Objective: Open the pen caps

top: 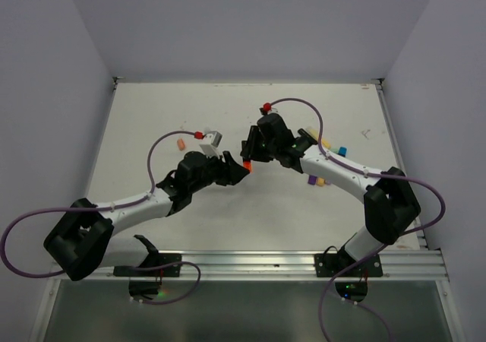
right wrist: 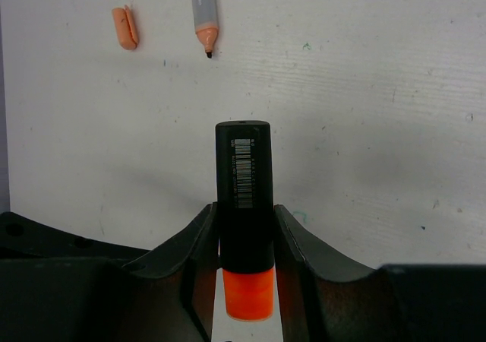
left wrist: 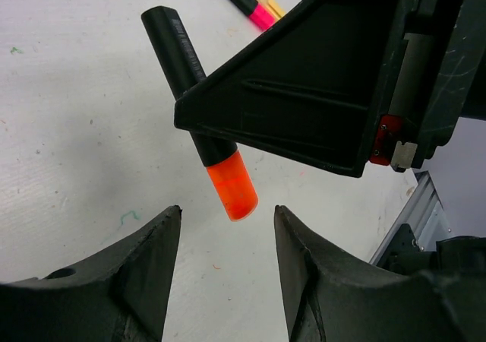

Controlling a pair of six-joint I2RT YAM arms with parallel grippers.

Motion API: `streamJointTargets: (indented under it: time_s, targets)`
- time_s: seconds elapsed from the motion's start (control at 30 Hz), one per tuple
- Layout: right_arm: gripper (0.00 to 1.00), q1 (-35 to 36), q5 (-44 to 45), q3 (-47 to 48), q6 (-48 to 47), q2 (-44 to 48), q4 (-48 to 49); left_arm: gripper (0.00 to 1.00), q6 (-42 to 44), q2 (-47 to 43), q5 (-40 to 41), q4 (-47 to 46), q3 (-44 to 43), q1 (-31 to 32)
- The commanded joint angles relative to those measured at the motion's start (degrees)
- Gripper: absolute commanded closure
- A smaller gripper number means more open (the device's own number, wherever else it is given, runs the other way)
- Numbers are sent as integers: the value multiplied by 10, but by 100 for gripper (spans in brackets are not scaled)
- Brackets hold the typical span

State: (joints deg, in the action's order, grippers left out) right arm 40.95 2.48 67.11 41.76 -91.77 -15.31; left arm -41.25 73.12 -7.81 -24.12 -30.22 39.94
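My right gripper [right wrist: 244, 214] is shut on the black body of a pen [right wrist: 243, 176], held above the table. The pen's orange cap [right wrist: 247, 292] sits on the end that sticks out behind the fingers. In the left wrist view the same orange cap [left wrist: 234, 185] points down toward my left gripper [left wrist: 228, 213], which stands open just short of it, a finger tip on either side and touching nothing. From above, the two grippers meet at the orange cap [top: 247, 164] near the table's middle: the left gripper [top: 240, 172] below it, the right gripper [top: 255, 150] above it.
A loose peach cap [right wrist: 124, 27] and an uncapped grey pen [right wrist: 205, 7] lie on the white table beyond the held pen. Purple [top: 312, 179], blue [top: 342, 150] and other small caps and pens lie beside the right arm. A pink-tipped pen [left wrist: 254, 4] lies farther off.
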Motion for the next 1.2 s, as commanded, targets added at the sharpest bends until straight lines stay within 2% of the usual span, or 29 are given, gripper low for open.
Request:
streamJointTargets:
  time_s: [0.0,0.6,0.8,1.03,1.17]
  targets:
    - [100,4,31,-3,27,23,37,45,-8,4,15,7,-23,3]
    - [100,23,24,-32,48,42,65,48,-36,42,10,-29,-30,9]
    - [100,26,26,-37,52,46,68,51,-37,42,18,-21,-36,9]
    - [100,29,31,-43,57,56,71,63,-37,44,19,-21,-34,10]
    - [100,29,34,-49,62,57,83,64,-40,45,13,-24,-29,9]
